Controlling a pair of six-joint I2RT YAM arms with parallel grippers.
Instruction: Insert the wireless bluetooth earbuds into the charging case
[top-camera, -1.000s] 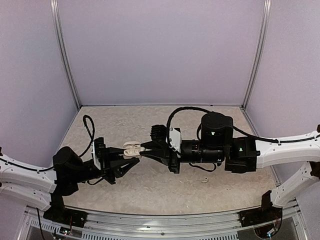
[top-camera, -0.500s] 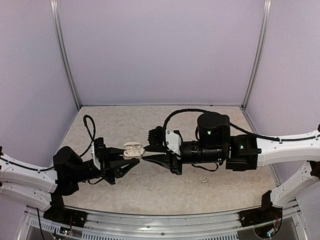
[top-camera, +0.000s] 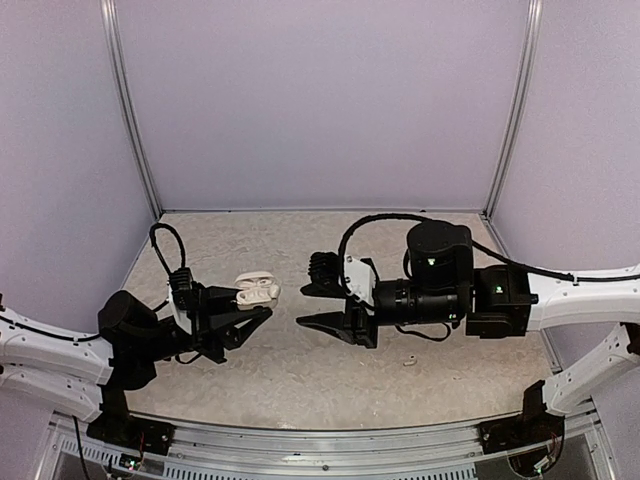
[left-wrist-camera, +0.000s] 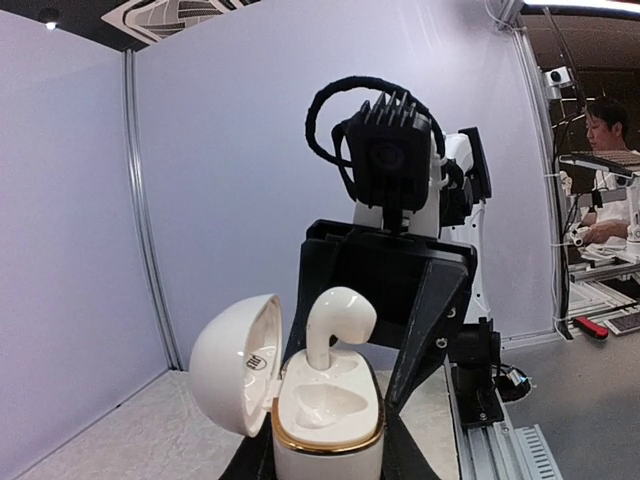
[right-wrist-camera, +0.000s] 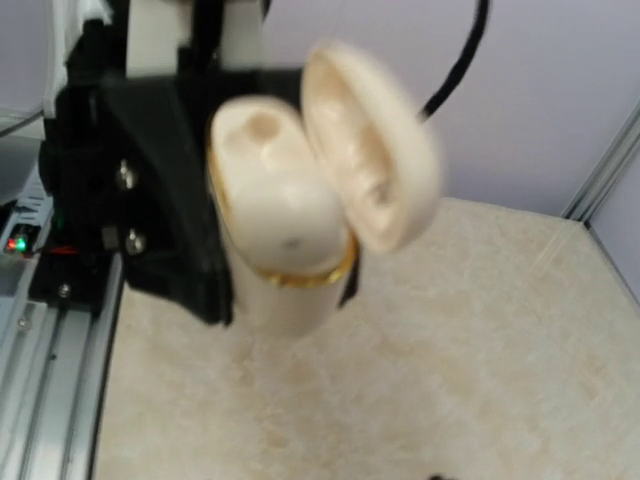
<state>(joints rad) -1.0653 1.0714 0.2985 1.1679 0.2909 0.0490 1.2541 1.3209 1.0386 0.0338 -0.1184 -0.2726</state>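
My left gripper is shut on the base of the white charging case and holds it above the table, lid swung open. In the left wrist view, a white earbud stands stem-down in the far slot of the case, sticking up out of it. The near slot is empty. My right gripper is open and empty, a short gap to the right of the case. The right wrist view shows the case blurred, with none of its own fingers. A small white bit, likely an earbud, lies on the table. No black earbuds show.
The beige table is walled by pale panels at the back and sides. The metal rail with the arm bases runs along the near edge. My right arm's motor housing hangs over the middle right.
My right gripper has let go at the case, opened wide and drawn back to the right. My left gripper has kept the case nearly in place. The white earbud now stands in the case.
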